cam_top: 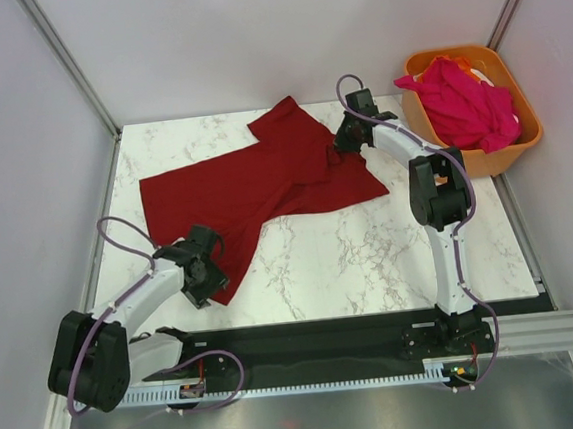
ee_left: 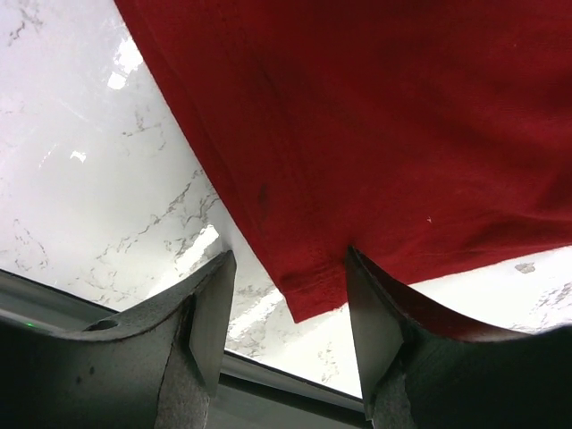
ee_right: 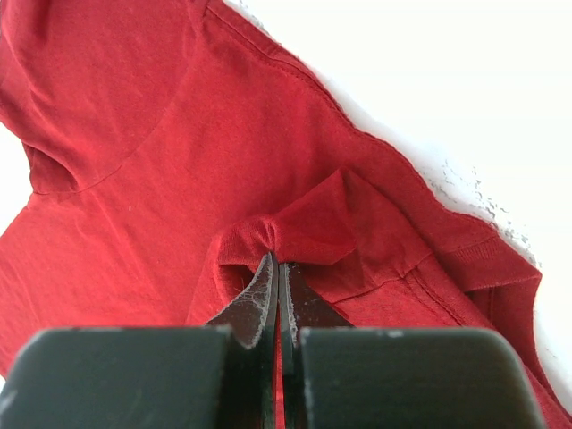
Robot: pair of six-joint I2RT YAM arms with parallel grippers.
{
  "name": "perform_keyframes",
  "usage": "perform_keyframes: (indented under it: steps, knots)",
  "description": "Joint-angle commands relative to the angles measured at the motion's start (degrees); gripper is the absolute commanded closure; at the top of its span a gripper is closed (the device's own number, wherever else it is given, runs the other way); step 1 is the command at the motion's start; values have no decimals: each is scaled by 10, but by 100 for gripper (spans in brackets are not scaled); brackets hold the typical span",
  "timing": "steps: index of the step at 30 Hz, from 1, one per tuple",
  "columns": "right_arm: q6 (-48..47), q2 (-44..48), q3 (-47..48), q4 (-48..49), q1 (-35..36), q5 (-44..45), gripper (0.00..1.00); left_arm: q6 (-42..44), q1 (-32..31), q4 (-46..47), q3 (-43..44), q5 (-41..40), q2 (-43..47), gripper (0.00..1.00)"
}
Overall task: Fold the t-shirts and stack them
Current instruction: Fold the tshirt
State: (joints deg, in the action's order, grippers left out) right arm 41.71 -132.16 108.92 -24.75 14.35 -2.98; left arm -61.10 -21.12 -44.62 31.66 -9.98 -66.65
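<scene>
Here, red shirt spread flat on the surface, long axis running from near-left hem to far-right collar, with the pink shirt well apart in the tub. Left claw at the near hem corner, spread, the corner lying between the fingers but not yet pinched, so probably about to close there. Right claw pressed together on a fold of red cloth at the far end, holding it bunched.
</scene>
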Motion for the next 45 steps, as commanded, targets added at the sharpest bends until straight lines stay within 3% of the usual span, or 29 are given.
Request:
perform_keyframes:
  steps: [1,15,29,35,36,37,38,45]
  knots:
    - [-2,29,-6,10,-4,-1,100,-24,-9,6,-9,-9,-17,39]
    - [-5,57,-41,12,-8,-1,100,-24,-18,6,36,-9,-91,39]
    - [3,128,-135,43,-1,-26,100,-24,-18,6,10,-9,74,39]
    - [-1,148,-151,44,7,-38,100,-24,-18,6,37,-9,218,39]
    - [-6,153,-152,44,9,-40,100,112,-18,35,58,82,252,97]
    - [-8,161,-154,45,11,-45,100,129,-17,54,71,79,303,95]
    - [-8,167,-158,51,13,-48,100,152,-17,53,89,73,319,60]
    - [-14,213,-175,65,41,-58,100,152,-17,53,290,73,298,60]
